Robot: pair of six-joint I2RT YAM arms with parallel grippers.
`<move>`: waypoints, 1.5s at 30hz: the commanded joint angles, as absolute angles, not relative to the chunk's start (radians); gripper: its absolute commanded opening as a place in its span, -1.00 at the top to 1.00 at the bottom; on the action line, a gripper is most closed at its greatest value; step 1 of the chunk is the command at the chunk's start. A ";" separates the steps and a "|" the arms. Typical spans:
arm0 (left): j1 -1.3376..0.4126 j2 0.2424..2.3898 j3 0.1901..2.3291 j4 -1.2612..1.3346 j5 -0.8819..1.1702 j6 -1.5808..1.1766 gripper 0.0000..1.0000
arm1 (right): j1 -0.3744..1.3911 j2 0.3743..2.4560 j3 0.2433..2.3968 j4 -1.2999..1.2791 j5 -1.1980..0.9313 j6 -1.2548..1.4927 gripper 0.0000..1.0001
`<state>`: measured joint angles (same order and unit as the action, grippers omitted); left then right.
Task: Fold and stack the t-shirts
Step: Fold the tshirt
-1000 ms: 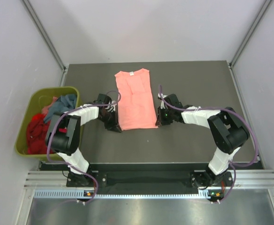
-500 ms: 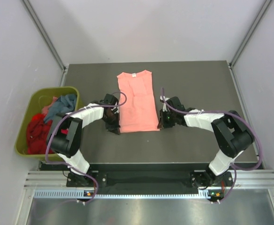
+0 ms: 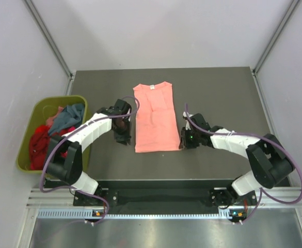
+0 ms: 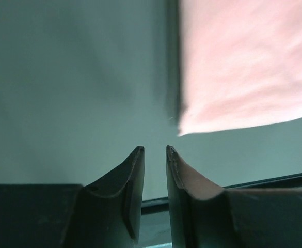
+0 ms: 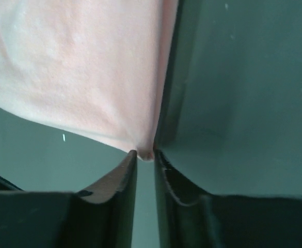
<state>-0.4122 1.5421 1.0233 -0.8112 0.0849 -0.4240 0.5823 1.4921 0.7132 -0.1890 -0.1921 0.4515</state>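
Note:
The salmon-pink t-shirt [image 3: 155, 116] lies flat on the dark table, folded into a long strip with its collar at the far end. My right gripper [image 3: 184, 140] is at its near right corner, opening on that corner; in the right wrist view the cloth [image 5: 78, 67] runs into the fingertips of the gripper [image 5: 144, 152]. My left gripper [image 3: 124, 137] sits low just left of the near left corner. In the left wrist view its jaws [image 4: 155, 149] stand slightly apart and empty, and the shirt corner [image 4: 243, 67] lies ahead to the right, untouched.
An olive-green bin [image 3: 24, 150] stands off the table's left edge, holding a red shirt [image 3: 37, 147] and a teal-blue one [image 3: 68, 116]. Bare table [image 3: 218, 93] lies to the right of the shirt. Grey walls close in three sides.
The salmon-pink shirt slid right and toward the near edge with my right gripper. My left gripper, at the near left corner before, is now apart from the cloth.

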 commanded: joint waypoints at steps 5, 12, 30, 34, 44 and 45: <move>-0.410 1.564 1.227 -0.672 0.176 -0.425 0.44 | 0.584 1.440 0.830 -0.334 -0.074 0.497 0.53; -0.399 1.836 1.455 -0.621 0.195 -0.402 0.48 | 0.581 1.610 1.138 -0.353 -0.138 0.427 0.69; -0.298 2.140 1.631 -0.557 0.161 -0.399 0.49 | 0.414 2.043 1.393 -0.304 -0.130 0.316 0.73; -0.295 2.134 1.718 -0.624 0.155 -0.382 0.45 | 0.413 2.008 1.385 -0.313 -0.121 0.325 0.73; -0.310 1.909 1.689 -0.818 0.221 -0.334 0.36 | 0.420 1.712 1.183 -0.368 -0.123 0.489 0.46; -0.319 1.881 1.613 -0.816 0.221 -0.324 0.36 | 0.429 1.656 1.149 -0.364 -0.120 0.508 0.41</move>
